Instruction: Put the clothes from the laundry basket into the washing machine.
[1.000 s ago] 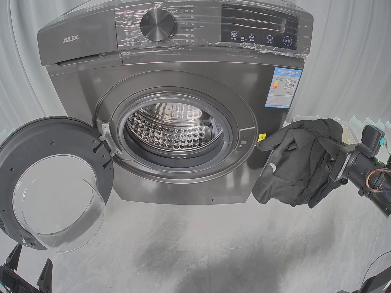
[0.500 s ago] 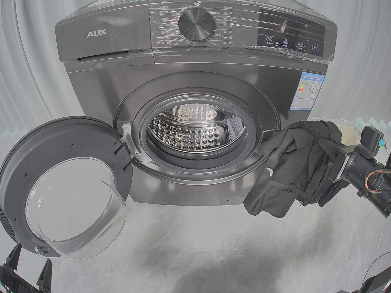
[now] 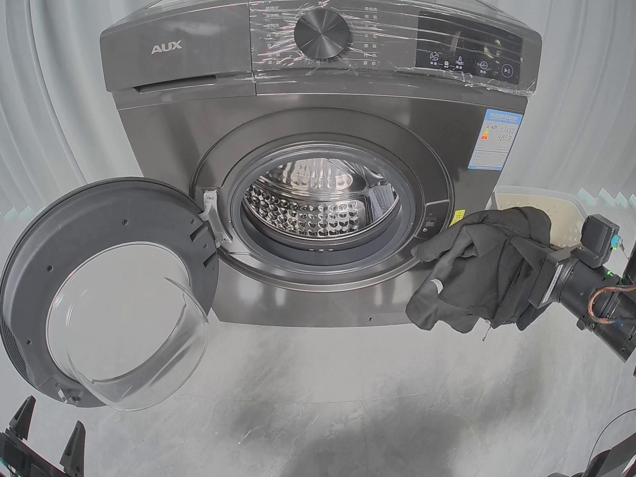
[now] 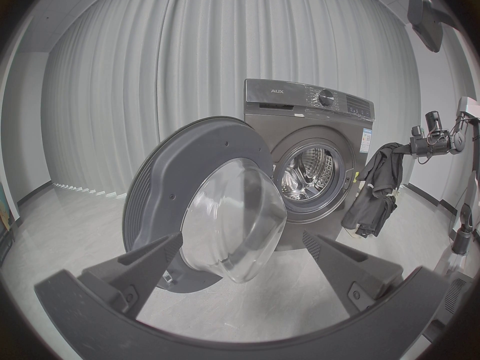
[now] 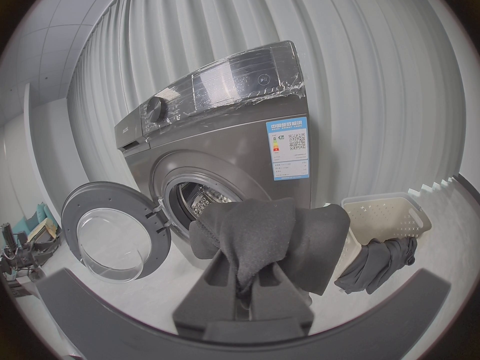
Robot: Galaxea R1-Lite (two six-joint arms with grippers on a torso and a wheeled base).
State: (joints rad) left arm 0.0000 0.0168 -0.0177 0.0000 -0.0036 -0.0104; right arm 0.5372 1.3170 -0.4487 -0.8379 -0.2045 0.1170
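Head view, right hand (image 3: 530, 274) pinching black garment (image 3: 477, 273), long axis hanging downward, beside open washing machine (image 3: 318, 120)

black garment (image 3: 487, 269) hides part of the laundry basket (image 3: 568, 214) (its near side).

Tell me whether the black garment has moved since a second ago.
Yes. Against the washing machine, the black garment has shifted left, nearer the drum opening.

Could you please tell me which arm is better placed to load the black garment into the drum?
Right. Its gripper is shut on the black garment, which hangs just beside the open drum. The left gripper sits low, open and empty, near the swung-open door.
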